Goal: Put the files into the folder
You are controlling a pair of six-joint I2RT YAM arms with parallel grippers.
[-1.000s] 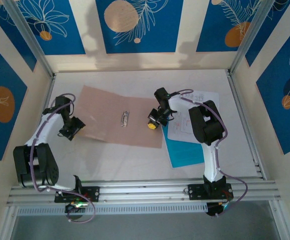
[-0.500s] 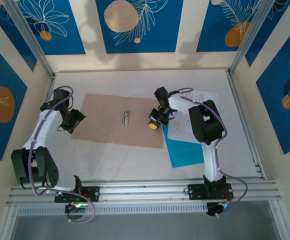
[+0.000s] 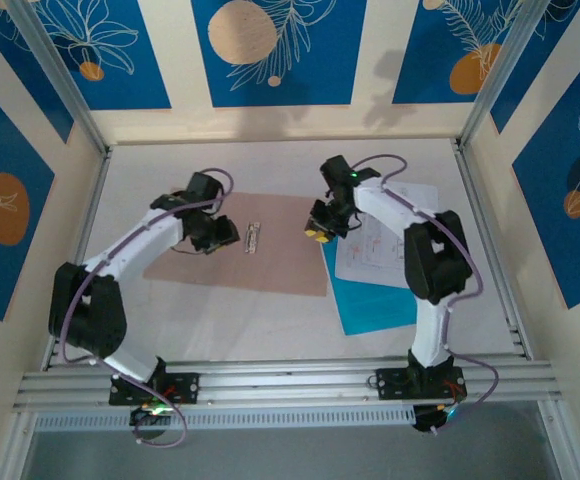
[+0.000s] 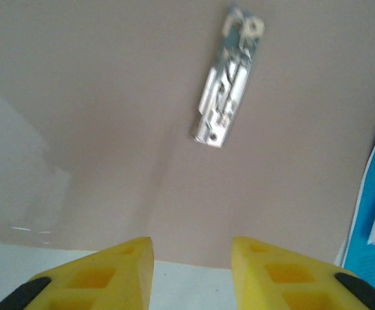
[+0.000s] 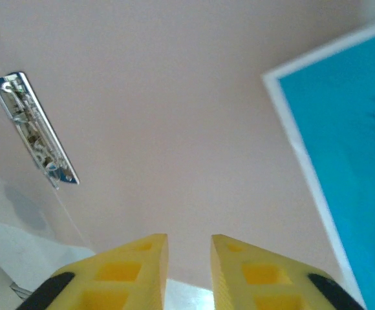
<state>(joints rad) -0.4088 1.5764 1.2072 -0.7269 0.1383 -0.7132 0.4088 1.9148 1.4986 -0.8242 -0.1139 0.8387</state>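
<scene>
Near right, outside the folder (image 3: 270, 268): teal-blue sheet (image 3: 375, 300) under white printed sheets (image 3: 380, 240). Lies open and flat just left of them — metal clip (image 3: 252, 237) bare. Above it, left gripper (image 3: 222, 238) and right gripper (image 3: 317, 233), jaws parted, holding nothing. Opening done; filing all left, seemingly.

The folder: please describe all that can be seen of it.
The folder is plain pinkish-tan card, lying open and flat on the white table. A small shiny metal clip sits near its middle. A blue sheet lies just beside its right edge. The left claw and the right claw hang over it, both open.
</scene>
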